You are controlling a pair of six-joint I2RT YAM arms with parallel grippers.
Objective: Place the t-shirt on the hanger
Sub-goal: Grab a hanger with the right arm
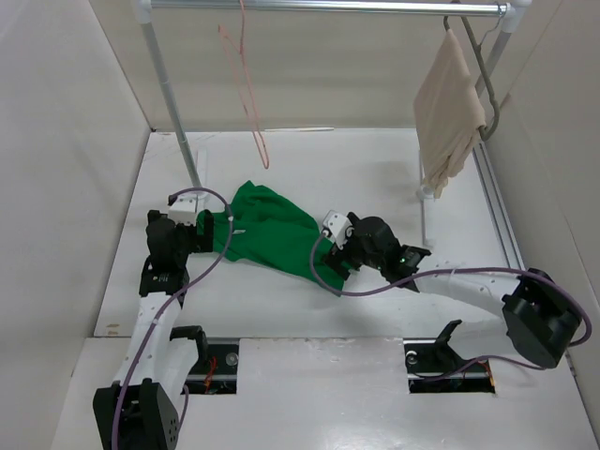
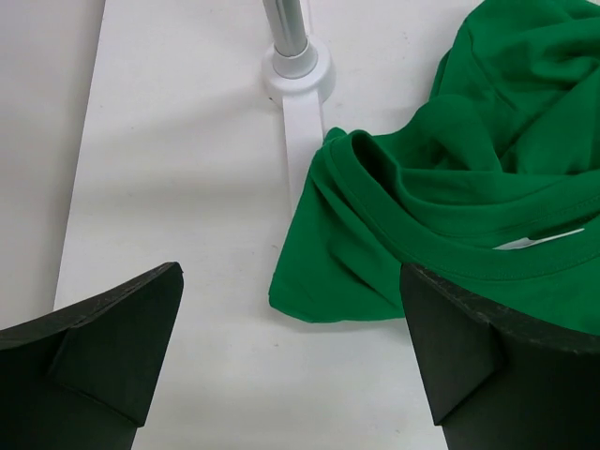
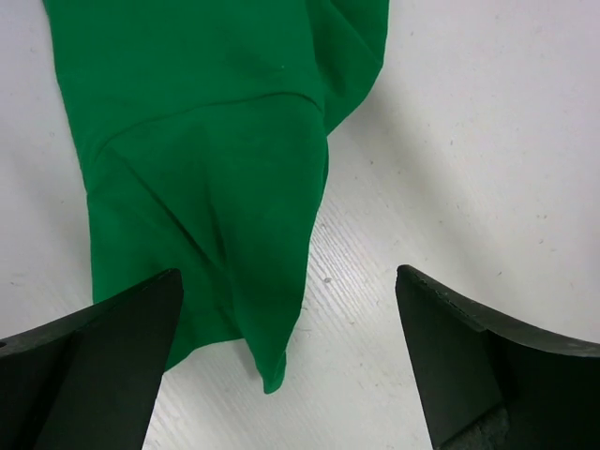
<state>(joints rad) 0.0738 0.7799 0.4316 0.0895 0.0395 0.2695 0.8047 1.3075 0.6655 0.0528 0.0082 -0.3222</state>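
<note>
The bright green t-shirt (image 1: 272, 232) lies crumpled on the white table between my two grippers. Its collar shows in the left wrist view (image 2: 441, 216), and a hem corner shows in the right wrist view (image 3: 216, 187). My left gripper (image 1: 208, 230) is open and empty at the shirt's left edge, jaws wide over bare table (image 2: 291, 356). My right gripper (image 1: 330, 255) is open and empty at the shirt's right end, the hem corner between its jaws (image 3: 286, 366). The thin pink-orange wire hanger (image 1: 246, 84) hangs from the rail at the back, apart from both grippers.
A metal rail (image 1: 328, 7) spans the back on two uprights; the left upright's foot (image 2: 298, 75) stands just beyond the shirt. A grey hanger with beige cloth (image 1: 450, 108) hangs at the right. White walls close in both sides.
</note>
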